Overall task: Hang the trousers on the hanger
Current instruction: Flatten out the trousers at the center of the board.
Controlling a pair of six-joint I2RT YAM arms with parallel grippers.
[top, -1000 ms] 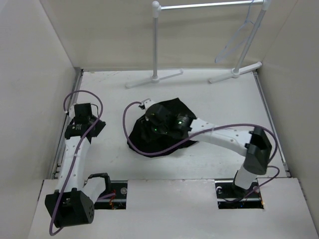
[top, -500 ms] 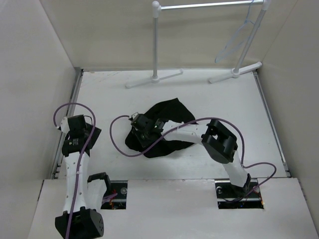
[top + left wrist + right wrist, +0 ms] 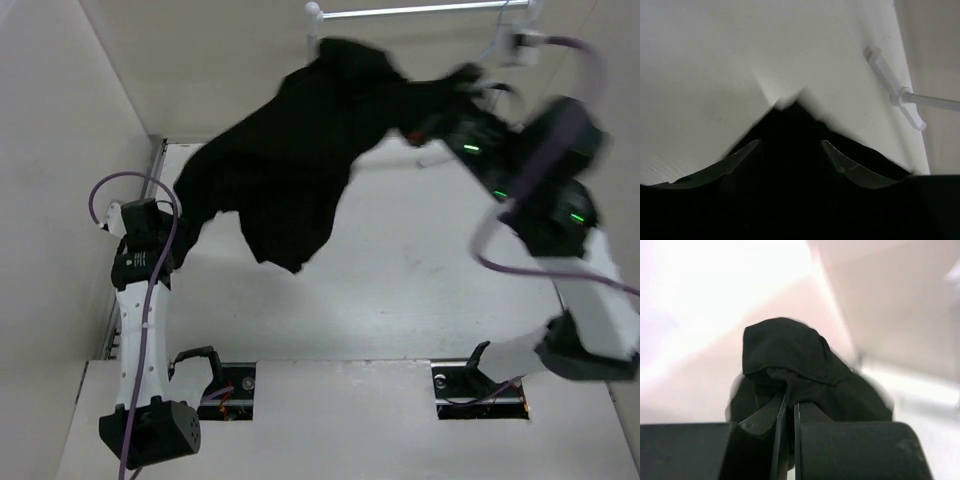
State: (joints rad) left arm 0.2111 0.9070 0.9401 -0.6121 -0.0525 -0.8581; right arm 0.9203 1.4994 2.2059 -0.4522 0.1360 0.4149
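Trousers [image 3: 300, 150] are hanging in the air, stretching from 9 o'clock up to 1 o'clock, covering part of the white rack [image 3: 400, 12]. The right gripper [image 3: 788, 402] is pinching their upper end, fingers pressed together on cloth. The left gripper [image 3: 790, 147] is hovering at the lower end, fingers spread around dark cloth. The hanger [image 3: 493, 42] is showing faintly at 1 o'clock.

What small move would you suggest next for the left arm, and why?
Probably close the left gripper on the cloth. The right gripper is shut on the trousers, held up near the rack rail; their low end hangs at the open left gripper, seemingly between its jaws. A second hold would help spread them.
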